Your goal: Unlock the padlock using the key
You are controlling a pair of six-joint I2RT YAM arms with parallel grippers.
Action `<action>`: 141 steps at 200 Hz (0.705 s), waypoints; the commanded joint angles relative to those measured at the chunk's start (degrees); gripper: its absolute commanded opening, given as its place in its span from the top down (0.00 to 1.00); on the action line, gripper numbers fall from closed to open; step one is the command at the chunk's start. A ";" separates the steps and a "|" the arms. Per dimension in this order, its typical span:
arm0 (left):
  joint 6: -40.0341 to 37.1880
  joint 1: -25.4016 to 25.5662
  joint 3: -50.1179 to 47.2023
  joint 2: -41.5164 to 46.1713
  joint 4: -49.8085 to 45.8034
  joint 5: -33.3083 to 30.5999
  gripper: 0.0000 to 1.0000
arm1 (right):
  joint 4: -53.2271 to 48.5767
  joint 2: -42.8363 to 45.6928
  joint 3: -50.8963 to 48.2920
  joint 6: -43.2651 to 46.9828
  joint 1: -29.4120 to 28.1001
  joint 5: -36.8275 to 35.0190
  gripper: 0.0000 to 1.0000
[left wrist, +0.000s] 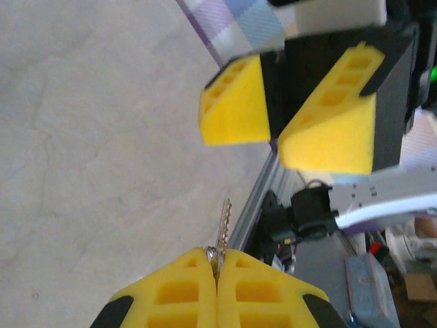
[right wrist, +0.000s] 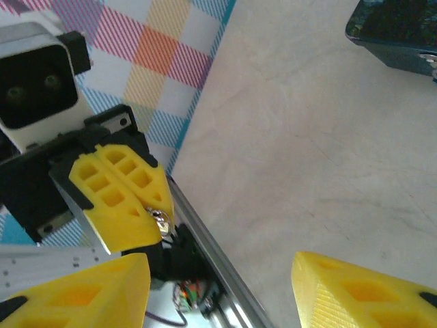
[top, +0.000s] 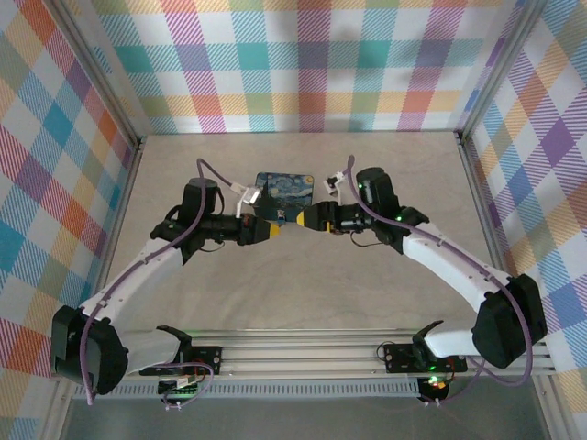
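Pastel plaid walls [top: 312,64] box in a pale beige counter [top: 303,302], seen from above. Both white arms reach in from six o'clock and meet nose to nose at centre. The left pincer [top: 278,229] and right pincer [top: 304,220] sit just apart, at the six o'clock edge of a dark blue rectangular box with a swirling night-sky print [top: 286,191].

From the left wrist, the left pincer [left wrist: 217,263] at six o'clock is clamped on a small silver toothed key [left wrist: 223,222], whose blade points toward twelve. The right pincer [left wrist: 276,133] faces it at one o'clock, its yellow foam jaws parted.

From the right wrist, the right pincer [right wrist: 218,294] gapes wide across six o'clock. The left pincer [right wrist: 140,205] at nine o'clock grips the key [right wrist: 161,220] at its tip. The blue box [right wrist: 396,31] lies at one o'clock.
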State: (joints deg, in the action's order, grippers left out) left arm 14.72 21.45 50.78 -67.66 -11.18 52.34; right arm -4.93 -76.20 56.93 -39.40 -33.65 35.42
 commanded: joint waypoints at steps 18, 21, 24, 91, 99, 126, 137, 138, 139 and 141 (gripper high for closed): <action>4.72 0.70 -0.67 3.40 9.86 -2.87 1.00 | 15.19 -1.54 0.38 -12.21 -4.14 -3.43 0.47; 4.74 0.70 -0.69 3.47 9.86 -2.75 1.00 | 15.77 -1.68 0.38 -12.54 -4.26 -3.53 0.47; 4.73 0.70 -0.64 3.50 10.05 -2.64 1.00 | 16.22 -1.81 0.33 -12.89 -4.38 -3.64 0.48; 5.89 1.04 -0.07 3.16 11.95 -1.16 1.00 | 20.35 -3.25 0.20 -15.16 -5.45 -4.50 0.70; 5.80 1.04 -0.07 3.23 11.75 -1.09 1.00 | 20.62 -3.38 0.12 -15.16 -5.44 -4.40 0.71; 5.34 1.09 -0.08 3.32 10.92 -0.79 1.00 | 22.09 -3.86 -0.39 -15.59 -5.64 -3.79 0.82; 5.36 1.14 -0.07 3.45 10.68 -0.84 1.00 | 23.16 -3.96 -0.71 -15.71 -5.73 -3.44 0.92; 5.39 1.14 -0.12 3.52 10.71 -0.88 1.00 | 23.16 -3.96 -0.71 -15.71 -5.73 -3.44 0.92; 5.40 1.14 -0.09 3.51 10.68 -0.90 1.00 | 23.27 -3.95 -0.78 -15.71 -5.73 -3.43 0.93; 5.36 1.14 -0.08 3.54 10.59 -1.03 1.00 | 23.59 -3.95 -0.89 -15.75 -5.73 -3.42 0.95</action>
State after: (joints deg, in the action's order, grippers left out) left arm 20.16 21.98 50.39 -65.12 -1.41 49.82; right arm 14.44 -79.26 56.75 -54.41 -39.00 31.97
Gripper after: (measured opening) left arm 0.041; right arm 0.139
